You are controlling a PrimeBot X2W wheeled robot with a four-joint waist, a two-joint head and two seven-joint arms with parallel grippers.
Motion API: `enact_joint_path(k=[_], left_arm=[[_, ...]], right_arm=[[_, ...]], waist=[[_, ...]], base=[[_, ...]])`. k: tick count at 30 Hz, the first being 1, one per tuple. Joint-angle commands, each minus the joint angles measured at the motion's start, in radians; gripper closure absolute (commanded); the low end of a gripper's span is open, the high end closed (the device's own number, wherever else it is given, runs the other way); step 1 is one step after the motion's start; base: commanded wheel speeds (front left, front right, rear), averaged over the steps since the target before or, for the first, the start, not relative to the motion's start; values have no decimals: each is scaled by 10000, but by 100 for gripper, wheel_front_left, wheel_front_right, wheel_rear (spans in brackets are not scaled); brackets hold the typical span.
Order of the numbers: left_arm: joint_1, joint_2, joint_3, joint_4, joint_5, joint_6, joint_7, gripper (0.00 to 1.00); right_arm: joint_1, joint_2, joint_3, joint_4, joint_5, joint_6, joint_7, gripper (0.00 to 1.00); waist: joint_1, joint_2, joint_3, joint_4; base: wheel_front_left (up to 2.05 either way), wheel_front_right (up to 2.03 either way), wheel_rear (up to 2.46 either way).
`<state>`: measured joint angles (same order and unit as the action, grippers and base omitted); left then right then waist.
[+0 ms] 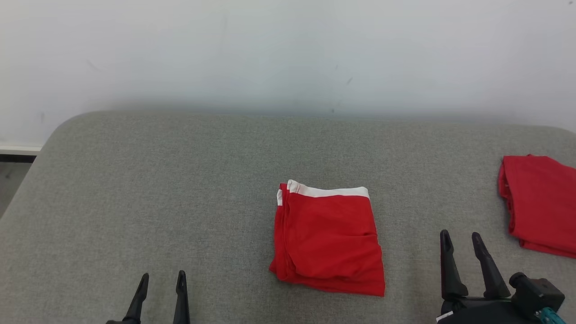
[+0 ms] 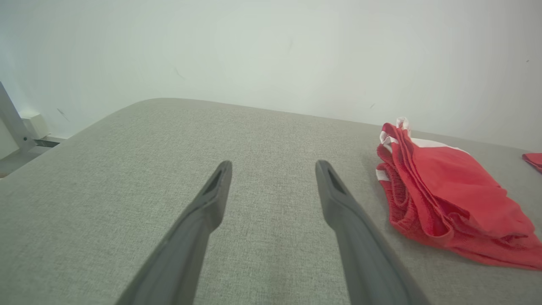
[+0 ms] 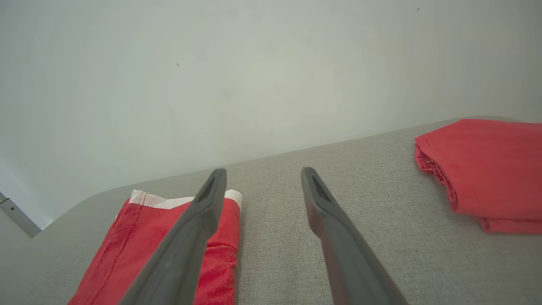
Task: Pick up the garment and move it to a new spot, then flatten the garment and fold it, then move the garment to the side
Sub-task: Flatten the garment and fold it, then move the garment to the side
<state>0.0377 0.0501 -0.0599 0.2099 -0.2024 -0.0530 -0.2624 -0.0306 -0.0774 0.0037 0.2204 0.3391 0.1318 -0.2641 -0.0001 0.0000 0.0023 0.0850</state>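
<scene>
Right claw released, fingers apart, empty. Garment folded, red w/ white band at far edge, lies mid-table btwn my claws, touching neither. Left claw released too, empty. Table grey fabric. 2nd red cloth at right edge.

Bright, soft, even light. Faint shadow band along the bottom of the wall. Wrist views bulge at the edges, head view's pretty sharp.
</scene>
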Motion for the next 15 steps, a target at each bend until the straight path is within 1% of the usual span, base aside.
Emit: enact_joint_path(k=[1,8,15], left_arm=[[55,5,63,-84,160,-16,-13,0],[332,5,318,-430,406,-56,-13,0],[561,4,504,-482,771,-54,-13,0]], right_arm=[[169,48,-150,-177,-103,-21,-7,0],[1120,193,-428,-939,-553,-21,-7,0],[1763,249,-253,-936,-1119,-21,-7,0]], waist=[[1,0,-7,-157],[1,0,-106,-367],[1,0,-159,-501]], base=[[0,0,0],[0,0,0],[0,0,0]])
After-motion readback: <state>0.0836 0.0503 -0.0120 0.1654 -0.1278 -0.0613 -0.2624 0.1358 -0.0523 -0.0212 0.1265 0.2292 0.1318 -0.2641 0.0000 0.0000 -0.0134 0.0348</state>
